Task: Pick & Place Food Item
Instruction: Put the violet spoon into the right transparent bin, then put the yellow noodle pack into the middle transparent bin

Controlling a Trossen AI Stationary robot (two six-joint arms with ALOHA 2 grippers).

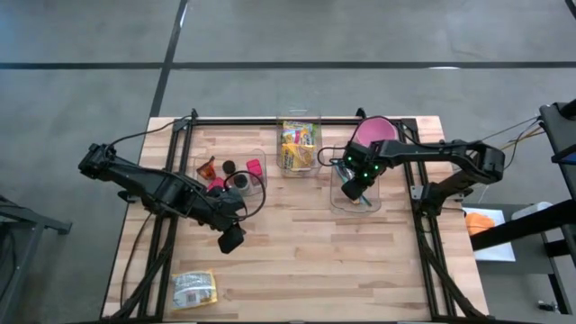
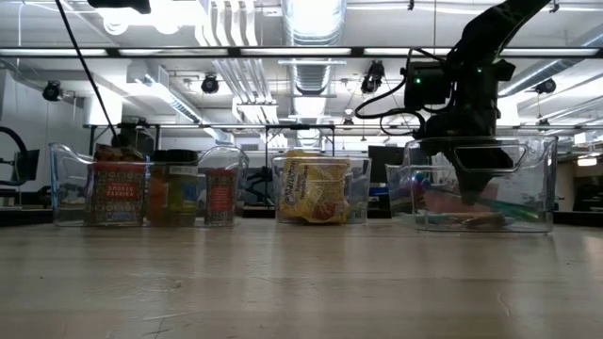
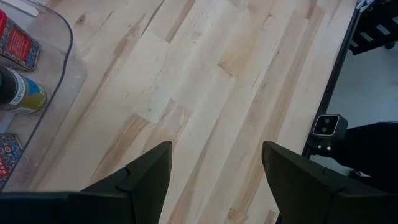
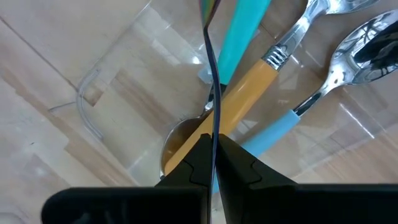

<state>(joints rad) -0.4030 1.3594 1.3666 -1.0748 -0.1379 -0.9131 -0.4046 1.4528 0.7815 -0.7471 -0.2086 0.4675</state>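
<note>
Nearest the table's front edge, well forward and to the left of the middle bin (image 2: 361, 198), a flat snack packet (image 1: 193, 288) lies alone on the bare wood; as the one loose food item, it is probably what the task wants moved. The left gripper (image 1: 231, 238) hangs between that packet and the middle bin, over empty planks. Its jaws stand well apart with nothing between them, which suits a reach for the packet rather than a carry. The middle bin itself holds upright yellow packets (image 2: 314, 188), so it looks the likely home for the loose one. Left of it, the jar bin (image 2: 71, 188) keeps tins and bottles standing together. Right of it, the right gripper (image 4: 212, 149) reaches down into the cutlery bin (image 2: 532, 179), its jaws pressed together over a yellow-handled spoon (image 4: 249, 99). I cannot tell whether they pinch anything. A pink bowl (image 1: 376, 131) sits just behind that bin.
</note>
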